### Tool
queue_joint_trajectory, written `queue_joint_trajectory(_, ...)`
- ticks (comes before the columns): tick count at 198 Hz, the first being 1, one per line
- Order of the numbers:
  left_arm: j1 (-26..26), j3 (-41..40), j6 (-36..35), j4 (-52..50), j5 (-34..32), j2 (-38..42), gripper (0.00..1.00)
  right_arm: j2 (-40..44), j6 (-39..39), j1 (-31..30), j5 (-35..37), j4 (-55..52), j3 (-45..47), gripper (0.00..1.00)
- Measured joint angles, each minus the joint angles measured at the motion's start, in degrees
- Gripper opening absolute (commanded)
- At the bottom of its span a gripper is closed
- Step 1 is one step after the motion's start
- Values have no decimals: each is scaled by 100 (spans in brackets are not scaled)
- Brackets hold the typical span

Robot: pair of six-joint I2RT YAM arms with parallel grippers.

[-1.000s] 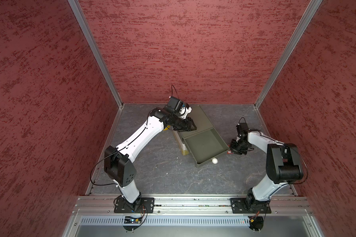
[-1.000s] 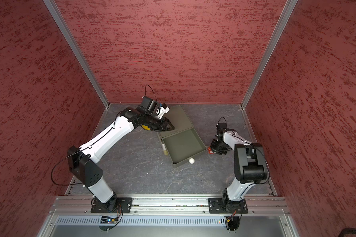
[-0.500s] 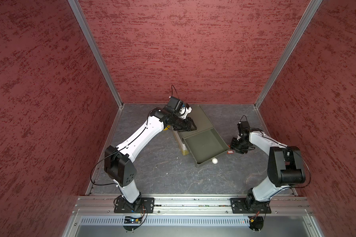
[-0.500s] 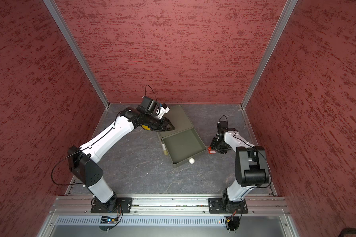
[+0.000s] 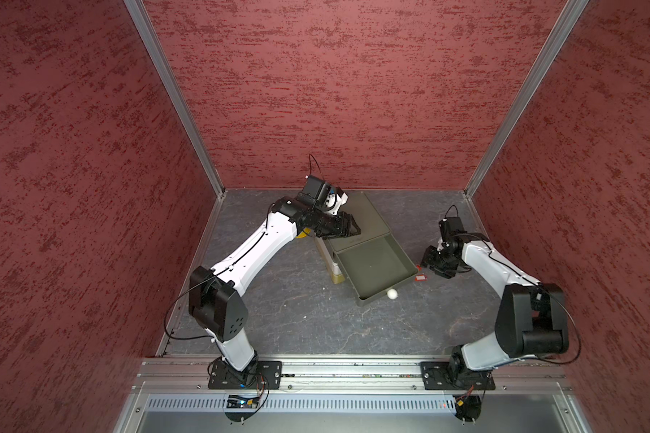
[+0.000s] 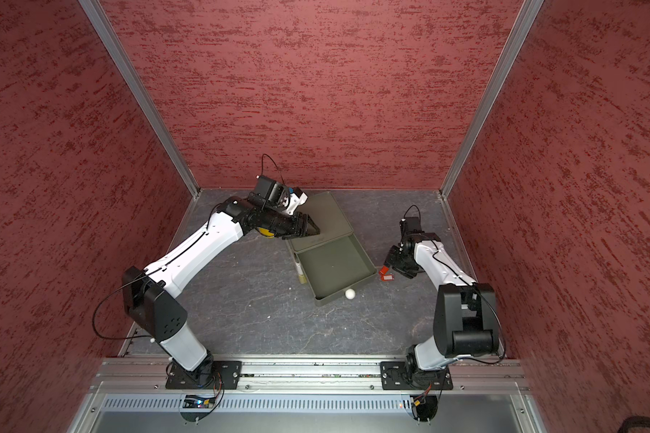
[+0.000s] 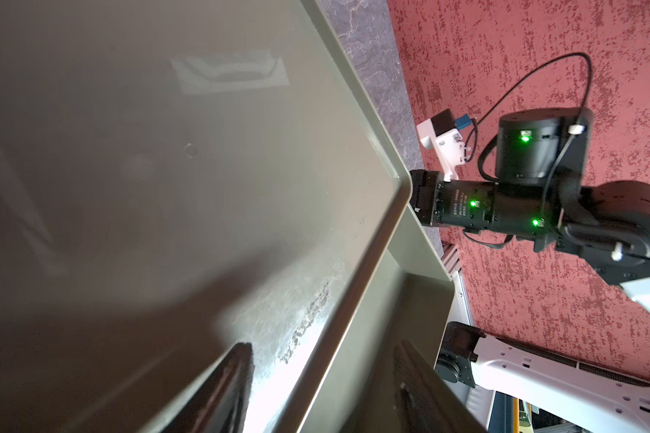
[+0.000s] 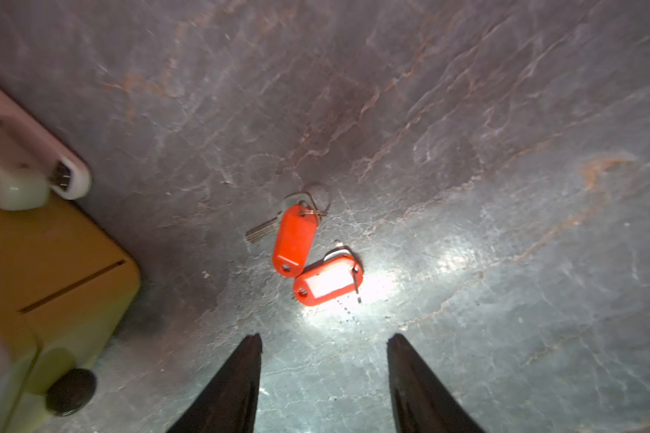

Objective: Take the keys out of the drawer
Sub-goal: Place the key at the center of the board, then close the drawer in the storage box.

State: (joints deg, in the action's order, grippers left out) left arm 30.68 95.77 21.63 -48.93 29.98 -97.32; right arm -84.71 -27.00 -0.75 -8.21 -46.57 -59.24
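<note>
Right wrist view has the two red keys [image 8: 295,240] lying on the grey table [image 8: 503,150], their tags touching at one end and one showing its white label. The right gripper [image 8: 324,337] hovers just beside them with its jaws spread and nothing between them. In both top views these keys lie just outside the open drawer [image 5: 372,266], near its front corner on the robot's right, and the drawer floor looks bare. So I judge the step in hand to be the set-down of a red key, with the emptying close to done. The left gripper [image 7: 323,344] sits over the cabinet [image 7: 128,187] above the drawer, fingers apart, straddling the top's edge without visibly pinching it. Next, the right arm should lift straight off so it does not drag the tags, then the drawer wants one more look for leftovers. Count: two red keys, one drawer with one white knob [image 5: 391,293], two grippers. No yellow key is certain; a yellow patch [image 6: 265,233] under the left forearm is too hidden to name
</note>
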Motion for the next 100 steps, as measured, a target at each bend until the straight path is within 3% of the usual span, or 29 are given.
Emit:
queue_joint_trajectory(40, -42, -24, 63, 136, 24, 103, 63, 977, -297, 13, -446, -20, -76, 58)
queue_joint_trajectory(100, -55, -557, 109, 562, 149, 431, 65, 1703, -662, 17, -1366, 17, -136, 59)
